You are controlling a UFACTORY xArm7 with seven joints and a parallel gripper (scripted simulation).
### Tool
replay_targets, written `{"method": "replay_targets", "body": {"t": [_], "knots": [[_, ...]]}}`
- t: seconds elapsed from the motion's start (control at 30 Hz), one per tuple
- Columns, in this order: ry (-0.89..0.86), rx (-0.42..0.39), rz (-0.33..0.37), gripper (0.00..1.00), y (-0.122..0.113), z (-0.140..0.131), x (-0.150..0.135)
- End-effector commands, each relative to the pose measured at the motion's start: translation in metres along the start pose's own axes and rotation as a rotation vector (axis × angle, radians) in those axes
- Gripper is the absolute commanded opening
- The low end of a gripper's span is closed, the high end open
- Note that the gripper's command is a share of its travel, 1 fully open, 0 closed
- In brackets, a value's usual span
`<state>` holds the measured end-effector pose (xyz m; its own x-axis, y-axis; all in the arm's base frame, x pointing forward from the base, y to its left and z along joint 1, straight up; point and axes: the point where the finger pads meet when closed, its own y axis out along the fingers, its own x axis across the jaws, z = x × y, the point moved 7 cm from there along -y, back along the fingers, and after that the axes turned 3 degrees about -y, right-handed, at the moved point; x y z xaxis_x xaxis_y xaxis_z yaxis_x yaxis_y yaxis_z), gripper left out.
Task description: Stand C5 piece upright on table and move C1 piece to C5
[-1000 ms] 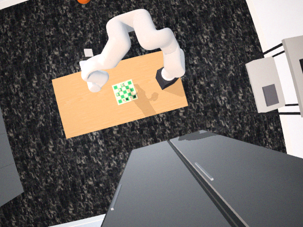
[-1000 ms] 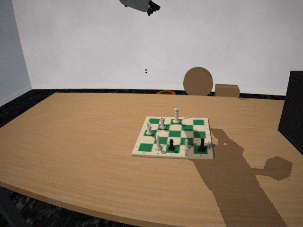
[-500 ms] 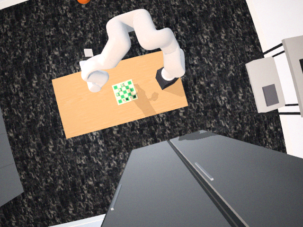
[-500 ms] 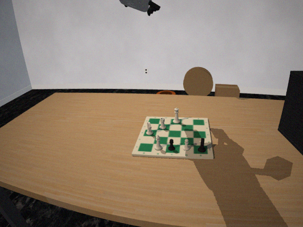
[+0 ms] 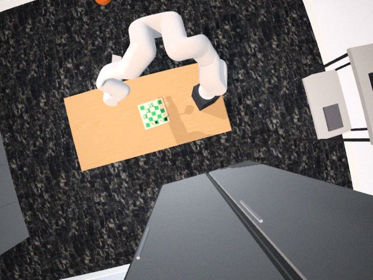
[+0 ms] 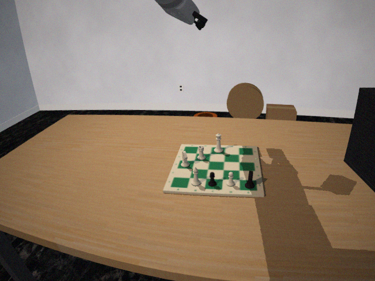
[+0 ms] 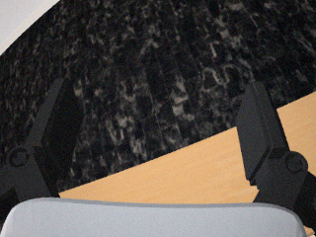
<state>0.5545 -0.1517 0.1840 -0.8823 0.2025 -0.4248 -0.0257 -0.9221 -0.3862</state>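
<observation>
While the white jointed arm (image 5: 168,39) arches over the far edge of the light wooden worktop (image 5: 114,141), its dark two-fingered claw (image 7: 158,138) hangs high above it, fingers spread to their widest with nothing between them. In the wrist view the claw looks out past the worktop's edge at the speckled dark carpet (image 7: 172,59).

Near the worktop's middle lies the small green-and-cream chessboard (image 6: 181,190). On it stand seven pieces, all upright in the exterior view. At the front row are a white bishop (image 6: 195,177), a black pawn (image 6: 212,179), a white pawn (image 6: 230,179) and a tall black piece (image 6: 249,180) at the right corner. Behind them are a white knight (image 6: 184,159) at the left, a white rook (image 6: 201,153), and a tall white king-like piece (image 6: 218,143) on the far row. The edge letters are too small to read, so I cannot tell which squares are C1 and C5.

The arm's black base block (image 5: 197,104) sits at the worktop's right end.
</observation>
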Motion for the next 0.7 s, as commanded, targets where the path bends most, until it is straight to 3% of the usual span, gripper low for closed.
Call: {"method": "replay_targets", "body": {"t": [0.0,0.1,0.13,0.17,0.2,0.23,0.27,0.3,0.33,0.37,0.4,0.43,0.57,0.63,0.67], "knots": [[0.057,0.012,-0.093,1.00,0.019,0.003,0.005],[0.178,0.052,-0.304,1.00,0.058,0.004,0.028],[0.178,0.052,-0.304,1.00,0.058,0.004,0.028],[0.218,0.068,-0.373,1.00,0.071,0.004,0.038],[0.224,0.070,-0.384,1.00,0.072,0.004,0.037],[0.268,0.090,-0.462,1.00,0.085,0.004,0.048],[0.272,0.091,-0.469,1.00,0.085,0.004,0.047],[0.319,0.114,-0.552,1.00,0.097,0.004,0.059],[0.322,0.115,-0.557,1.00,0.098,0.004,0.059],[0.367,0.139,-0.638,1.00,0.109,0.003,0.071],[0.373,0.142,-0.649,1.00,0.110,0.003,0.070],[0.414,0.165,-0.723,1.00,0.120,0.002,0.083],[0.425,0.171,-0.744,1.00,0.121,0.002,0.082],[0.530,0.238,-0.940,1.00,0.141,-0.001,0.107],[0.530,0.238,-0.940,1.00,0.141,-0.001,0.107]]}}
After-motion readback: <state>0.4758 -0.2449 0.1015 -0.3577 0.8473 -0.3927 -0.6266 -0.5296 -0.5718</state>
